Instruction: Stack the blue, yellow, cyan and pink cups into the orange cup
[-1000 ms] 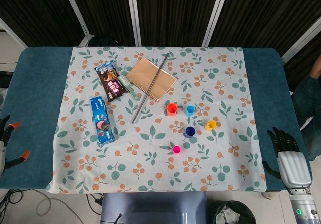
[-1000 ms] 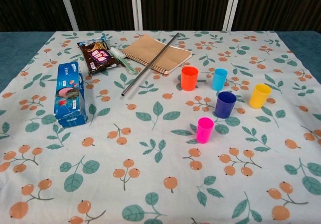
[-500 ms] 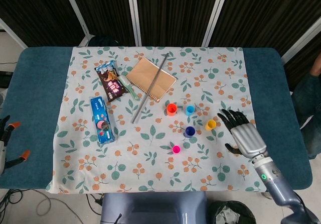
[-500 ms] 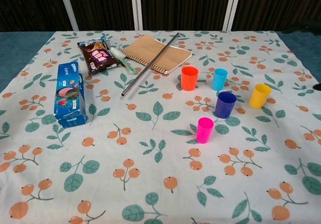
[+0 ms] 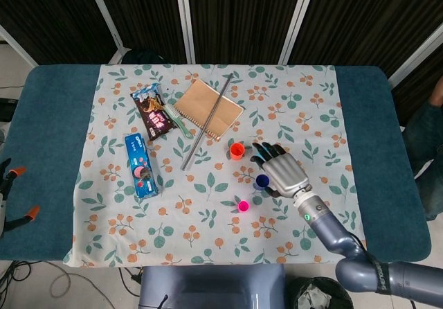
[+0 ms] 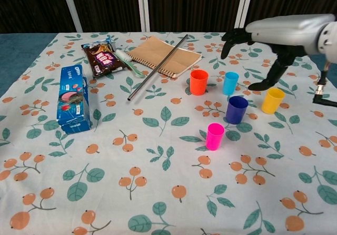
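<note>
Chest view shows the right hand [image 6: 263, 37] spread and empty above the blue cup [image 6: 236, 109], which stands at five o'clock from the orange cup [image 6: 198, 82]. It looks like light, stiff, probably slick plastic, best pinched across the rim.

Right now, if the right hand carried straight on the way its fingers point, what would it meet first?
Probably nothing at first: the right hand hovers open above the cups, fingers pointing over the cyan cup toward the orange cup and the notebook beyond. It looks higher than the rims, though depth is unclear.
</note>
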Available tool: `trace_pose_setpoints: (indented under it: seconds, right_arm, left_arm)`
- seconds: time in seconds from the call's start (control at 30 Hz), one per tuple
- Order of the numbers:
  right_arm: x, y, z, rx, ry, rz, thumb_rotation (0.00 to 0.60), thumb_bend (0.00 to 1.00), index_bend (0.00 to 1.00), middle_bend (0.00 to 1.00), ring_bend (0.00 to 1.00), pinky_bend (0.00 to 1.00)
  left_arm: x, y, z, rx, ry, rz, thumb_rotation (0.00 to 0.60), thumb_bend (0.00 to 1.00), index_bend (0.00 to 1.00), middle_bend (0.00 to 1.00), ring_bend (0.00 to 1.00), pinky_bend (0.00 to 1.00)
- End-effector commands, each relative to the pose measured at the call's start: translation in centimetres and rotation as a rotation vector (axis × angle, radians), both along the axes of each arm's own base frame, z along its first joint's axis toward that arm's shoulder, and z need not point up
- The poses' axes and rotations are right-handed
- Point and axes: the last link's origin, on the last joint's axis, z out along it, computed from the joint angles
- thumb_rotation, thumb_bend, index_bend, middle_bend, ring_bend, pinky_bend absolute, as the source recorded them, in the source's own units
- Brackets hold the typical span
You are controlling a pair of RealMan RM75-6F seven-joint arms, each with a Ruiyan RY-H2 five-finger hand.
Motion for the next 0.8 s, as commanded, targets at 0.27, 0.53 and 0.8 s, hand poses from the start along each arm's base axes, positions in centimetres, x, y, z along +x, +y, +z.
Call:
trace_pose_setpoints:
  seconds: [0.27,0.53,0.8]
  right_arm:
    - [-0.2,-0.9,-4.2,0.049,0.08,-0.054,0.6,0.34,0.29,0.0,0.08,0.16]
    - [-1.3,-1.4,-4.5,0.048,0.095,-0.087,0.6,0.34,0.32,0.0,0.09,0.16]
    - [-1.8,-1.6,-4.7,0.055,0.092,-0.098,0.6,0.34,0.36,0.0,0.09,0.16]
  left_arm:
    - [-0.1,0.1,0.1,-0.001,-0.005,0.005,0.6,0.17,0.21,0.01,0.0,0.0]
    - [-0.1,0.2,0.0,-0.001,-0.006,0.007,0.6,0.17,0.21,0.01,0.0,0.0]
    - [-0.1,0.1,0.1,0.0,-0.005,0.007,0.6,0.17,0.21,0.01,0.0,0.0]
